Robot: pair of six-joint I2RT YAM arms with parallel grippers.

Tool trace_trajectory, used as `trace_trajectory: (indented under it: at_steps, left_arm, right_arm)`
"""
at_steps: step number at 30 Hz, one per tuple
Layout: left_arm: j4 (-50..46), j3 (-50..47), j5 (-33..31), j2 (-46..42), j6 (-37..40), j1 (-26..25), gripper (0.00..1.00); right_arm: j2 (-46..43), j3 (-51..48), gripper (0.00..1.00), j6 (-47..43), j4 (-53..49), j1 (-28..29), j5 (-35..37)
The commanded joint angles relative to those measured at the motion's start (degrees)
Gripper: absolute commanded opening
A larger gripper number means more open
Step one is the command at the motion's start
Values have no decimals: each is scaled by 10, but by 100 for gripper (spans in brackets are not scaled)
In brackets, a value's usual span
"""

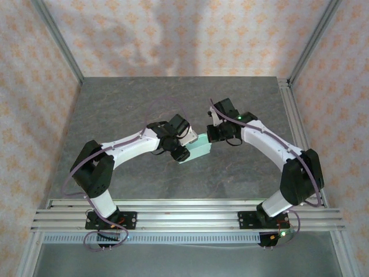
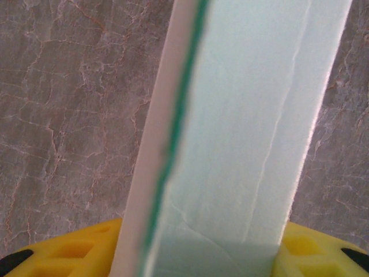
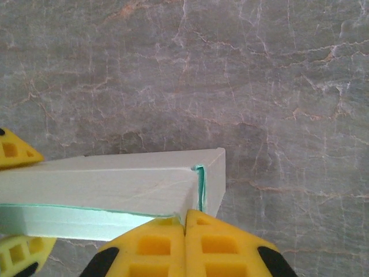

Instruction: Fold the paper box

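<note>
Your left pincer [image 2: 199, 259] pinches the paper box [image 2: 242, 115] over the worktop [image 1: 144, 104], bracing it so your pressed-together right pincer [image 3: 184, 224] can press its end.

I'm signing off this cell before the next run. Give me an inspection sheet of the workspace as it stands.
Surface: grey marbled tabletop, no spills seen.
Job's things: pale mint slim card box, folded up, mid-table between both grippers.
Clutter: nothing seen.
Grippers: left gripper closed across the box; right gripper shut, fingertips against the box's end corner.
Cables: purple cables loop along both arms and at the bases, none on the box.
Surroundings: peach patterned walls, aluminium frame posts, aluminium rails under the arm bases.
</note>
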Motion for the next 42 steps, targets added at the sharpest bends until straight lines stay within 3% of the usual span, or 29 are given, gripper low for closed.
trace_trajectory:
  at_steps: [1,3,12,24,29,33,35,42]
  left_arm:
    - [-7,-6,-33,12,-5,3,52]
    - [-8,-4,-33,13,-4,3,52]
    - [-6,-4,-34,2,-7,3,53]
    - [25,-7,-29,-68,-64,-6,66]
    - [62,-21,-39,-104,-131,-11,76]
    - [104,-37,-73,-132,-217,-27,92]
    - [102,-35,-106,-140,-268,-36,92]
    - [-1,-11,-152,-143,-405,-56,72]
  right_arm:
    - [-36,-26,0,-40,-4,3,21]
    - [-42,-31,0,-87,3,2,11]
    - [-40,-67,0,-107,40,2,20]
    - [-48,-64,0,-93,51,7,47]
    - [-47,-63,0,-89,49,17,74]
    - [-48,-67,0,-76,65,29,112]
    - [-44,-61,0,-65,58,31,125]
    - [-47,-52,0,-40,44,38,142]
